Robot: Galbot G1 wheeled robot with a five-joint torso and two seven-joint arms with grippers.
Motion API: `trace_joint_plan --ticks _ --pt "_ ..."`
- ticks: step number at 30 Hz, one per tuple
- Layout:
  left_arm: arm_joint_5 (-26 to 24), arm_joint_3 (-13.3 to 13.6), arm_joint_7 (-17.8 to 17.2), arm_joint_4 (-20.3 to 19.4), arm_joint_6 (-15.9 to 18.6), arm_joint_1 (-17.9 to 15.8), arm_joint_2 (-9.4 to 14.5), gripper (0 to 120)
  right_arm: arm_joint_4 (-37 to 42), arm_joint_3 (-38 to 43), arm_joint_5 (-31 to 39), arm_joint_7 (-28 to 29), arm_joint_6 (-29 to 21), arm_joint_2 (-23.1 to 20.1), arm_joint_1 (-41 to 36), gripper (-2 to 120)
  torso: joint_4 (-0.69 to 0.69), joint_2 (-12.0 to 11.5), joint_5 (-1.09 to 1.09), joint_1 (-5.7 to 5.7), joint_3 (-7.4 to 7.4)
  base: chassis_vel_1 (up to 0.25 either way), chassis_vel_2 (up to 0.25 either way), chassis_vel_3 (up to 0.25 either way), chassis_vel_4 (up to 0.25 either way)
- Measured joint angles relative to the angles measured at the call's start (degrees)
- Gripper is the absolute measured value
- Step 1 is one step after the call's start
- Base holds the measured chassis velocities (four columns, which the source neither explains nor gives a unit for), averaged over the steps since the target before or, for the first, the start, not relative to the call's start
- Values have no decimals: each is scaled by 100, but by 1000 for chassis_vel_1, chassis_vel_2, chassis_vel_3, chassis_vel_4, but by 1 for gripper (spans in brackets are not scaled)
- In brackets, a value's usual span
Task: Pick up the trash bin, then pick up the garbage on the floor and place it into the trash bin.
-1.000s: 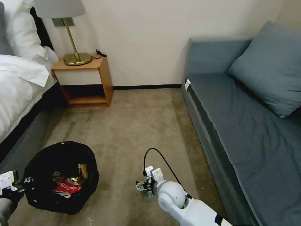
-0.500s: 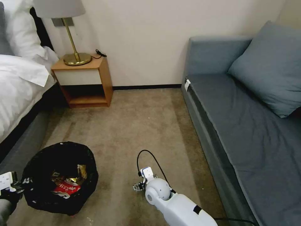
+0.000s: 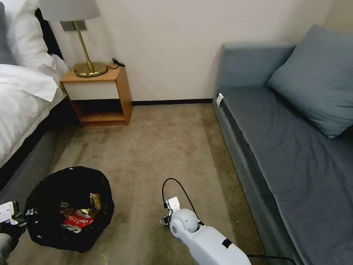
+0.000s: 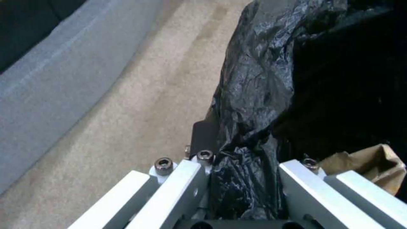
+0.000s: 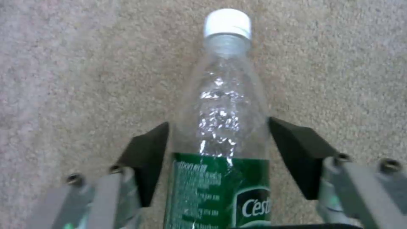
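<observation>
1. The left claw (image 4: 244,165) is clamped on the black bag rim of the bin (image 3: 70,208), holding the bin close at the robot's left so litter can be dropped in without driving.
2. Inside the bin lie a red wrapper (image 3: 78,221), a gold wrapper (image 3: 95,201) and a tan paper bag (image 4: 373,165); three pieces look done.
3. The bottle (image 5: 224,127) lies on the floor (image 3: 158,147), cap pointing away from the wrist.
4. The right claw (image 5: 218,159) is low over it, spread wide, jaws straddling the clear body just above the green label, apparently not yet touching.
5. Straddling crosswise suits a round body that could roll.
</observation>
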Motion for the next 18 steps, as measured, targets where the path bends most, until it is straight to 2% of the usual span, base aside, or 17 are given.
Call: trace_joint_plan --ticks 2,4,5,9,15,18 --pt "0 1 0 -1 0 0 0 3 0 2 0 -8 1 -5 -3 61 0 0 0 0 0 0 0 0 0" --pt "-17 3 1 -8 0 2 -1 3 -1 22 -5 -32 9 -26 -12 49 0 0 0 0 0 0 0 0 0" --pt "-17 3 1 -8 0 2 -1 3 -1 22 -5 -32 9 -26 -12 49 0 0 0 0 0 0 0 0 0" --pt "-55 -9 3 -14 0 6 0 3 7 56 -28 -66 48 -44 -46 32 0 0 0 0 0 0 0 0 0" --pt "-57 -16 3 -18 0 12 -3 3 247 154 -36 -86 85 -123 -153 21 0 0 0 0 0 0 0 0 0" --pt "-58 -16 3 -30 0 12 -8 3 455 219 12 -85 116 -178 -191 21 0 0 1 0 0 0 0 0 0"
